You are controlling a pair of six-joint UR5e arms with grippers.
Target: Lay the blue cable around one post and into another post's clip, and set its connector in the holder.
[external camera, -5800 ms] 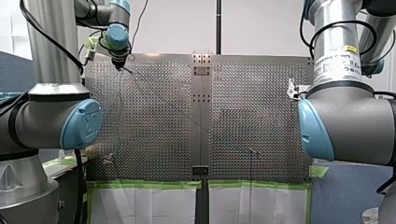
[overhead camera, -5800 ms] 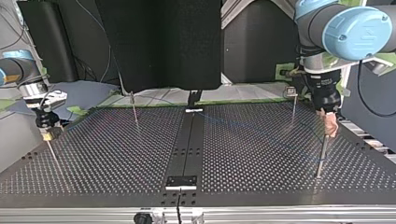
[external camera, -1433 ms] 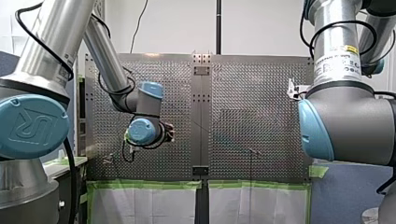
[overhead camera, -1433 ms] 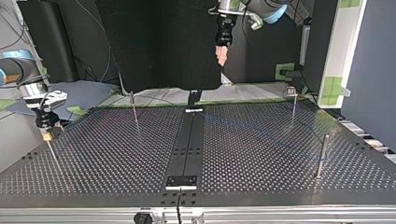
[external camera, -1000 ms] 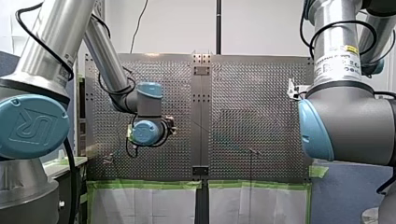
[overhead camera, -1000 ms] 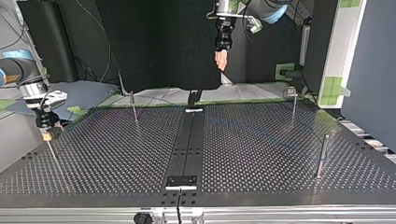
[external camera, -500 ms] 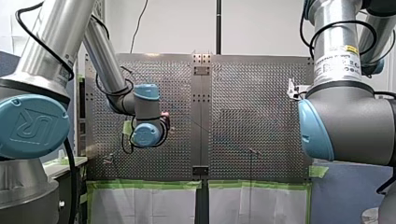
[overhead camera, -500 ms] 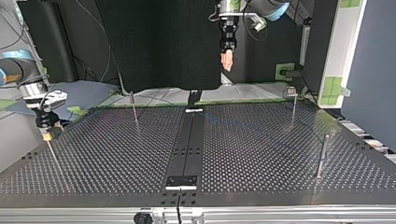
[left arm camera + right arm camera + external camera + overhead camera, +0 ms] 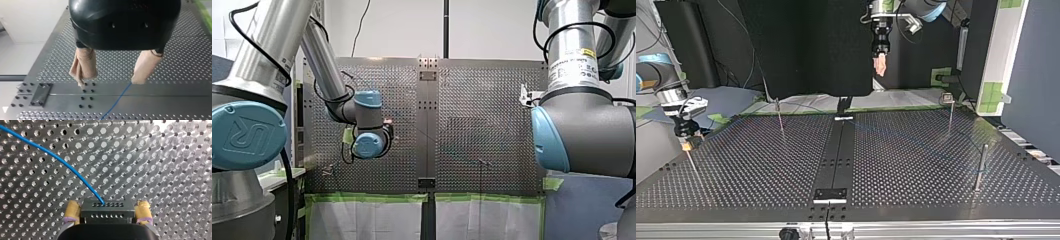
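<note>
In the right wrist view the blue cable runs into a black connector with two rows of holes. My right gripper is shut on it, its yellow pads against both ends. At the top view's left my right gripper sits atop a thin rod. My left gripper is open with nothing between its beige pads, and it hangs high over the table's middle. The cable lies on the plate far below it. The front view shows only a pink trace of my left gripper past its wrist.
Four thin posts stand on the perforated table: one at the top view's right, one behind it, one at the back left, one at the front left. A dark centre strip splits the plate. The cable crosses the right half faintly.
My left gripper has left the post at the top view's right and risen high; in the last second it drifted slightly rightward in that view. My right gripper has not moved.
</note>
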